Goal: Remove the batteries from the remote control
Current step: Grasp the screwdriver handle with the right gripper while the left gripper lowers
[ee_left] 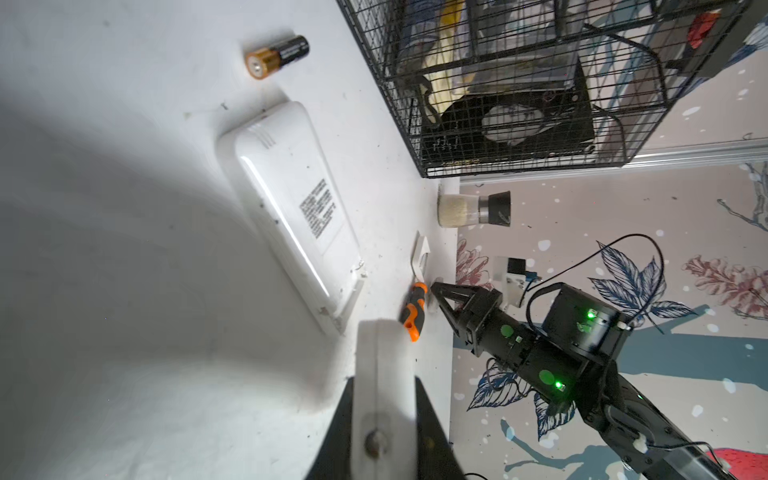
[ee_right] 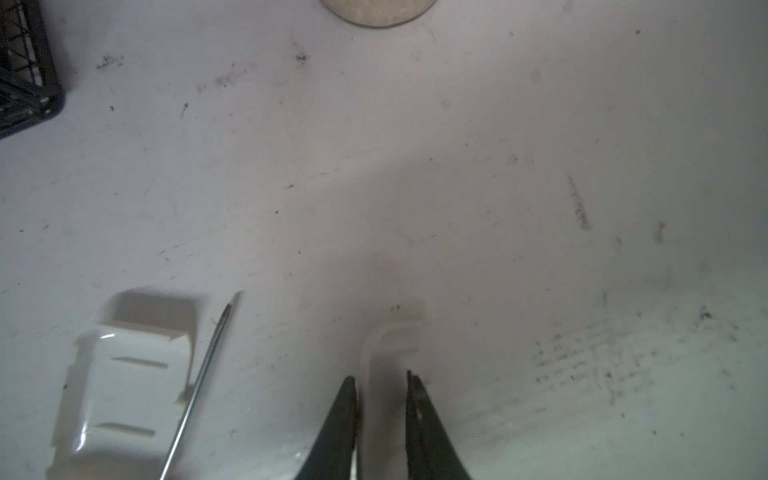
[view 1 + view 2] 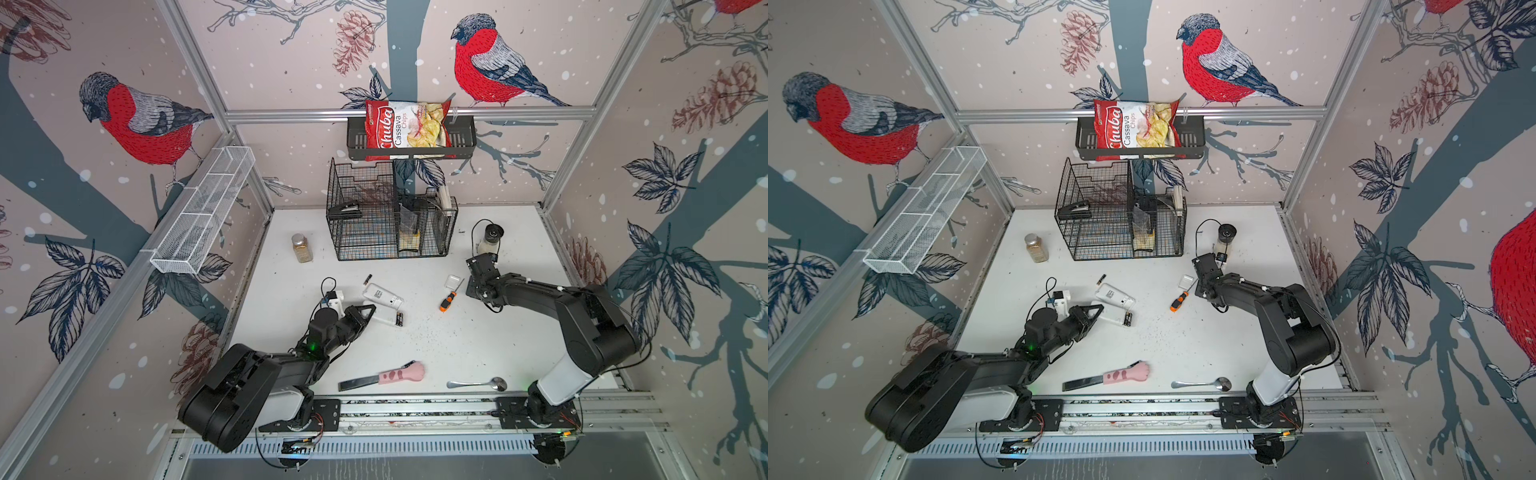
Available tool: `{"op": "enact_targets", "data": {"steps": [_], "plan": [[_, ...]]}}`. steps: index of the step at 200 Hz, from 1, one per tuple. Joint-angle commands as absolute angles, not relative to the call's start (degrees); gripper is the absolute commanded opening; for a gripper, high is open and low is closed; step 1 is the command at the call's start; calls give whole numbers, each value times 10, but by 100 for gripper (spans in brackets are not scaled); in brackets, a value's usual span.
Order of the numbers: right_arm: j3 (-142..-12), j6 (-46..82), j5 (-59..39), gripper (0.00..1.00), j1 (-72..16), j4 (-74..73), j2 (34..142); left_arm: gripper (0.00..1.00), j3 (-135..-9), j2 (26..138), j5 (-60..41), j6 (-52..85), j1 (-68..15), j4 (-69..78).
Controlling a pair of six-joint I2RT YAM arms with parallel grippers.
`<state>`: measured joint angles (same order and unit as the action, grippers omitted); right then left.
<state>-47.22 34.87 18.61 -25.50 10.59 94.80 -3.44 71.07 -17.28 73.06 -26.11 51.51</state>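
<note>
The white remote control point(image 3: 382, 296) point(image 1: 291, 208) lies back up mid-table, its battery bay open at the near end. One black-and-copper battery point(image 3: 368, 279) point(image 1: 276, 56) rests just beyond it. Two more batteries point(image 3: 399, 319) point(image 3: 1128, 319) lie side by side in the end of a second white remote. My left gripper point(image 3: 373, 309) point(image 1: 378, 328) is closed on this second remote. My right gripper point(image 2: 392, 332) point(image 3: 471, 289) hovers low with its jaws slightly apart and nothing between them. It is next to the white battery cover point(image 2: 120, 374) point(image 3: 453, 281).
An orange-and-black screwdriver point(image 3: 448, 301) point(image 2: 195, 374) lies between the cover and my right gripper. A black wire basket point(image 3: 390, 216), a spice jar point(image 3: 302, 248) and a grinder point(image 3: 490, 239) stand at the back. A pink-handled knife point(image 3: 386, 376) and a spoon point(image 3: 478, 384) lie near the front rail.
</note>
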Motion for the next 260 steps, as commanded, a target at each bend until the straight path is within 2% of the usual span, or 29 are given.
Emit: {"op": "enact_targets", "data": {"steps": [1, 42, 92, 174, 196, 260], "plan": [[-474, 356, 187, 31, -255, 99, 942, 0, -32, 691, -155, 711, -263, 434], [-474, 357, 176, 39, -258, 103, 920, 0, -27, 683, -142, 711, -262, 399], [-475, 361, 178, 41, -273, 112, 881, 0, -19, 692, -135, 721, -263, 406], [-481, 367, 181, 43, -293, 117, 856, 38, -5, 635, -100, 711, -262, 306], [-485, 371, 183, 43, -302, 118, 850, 44, -3, 592, -80, 705, -263, 245], [-504, 381, 184, 45, -337, 137, 844, 52, -37, 479, -25, 687, -263, 39]]}}
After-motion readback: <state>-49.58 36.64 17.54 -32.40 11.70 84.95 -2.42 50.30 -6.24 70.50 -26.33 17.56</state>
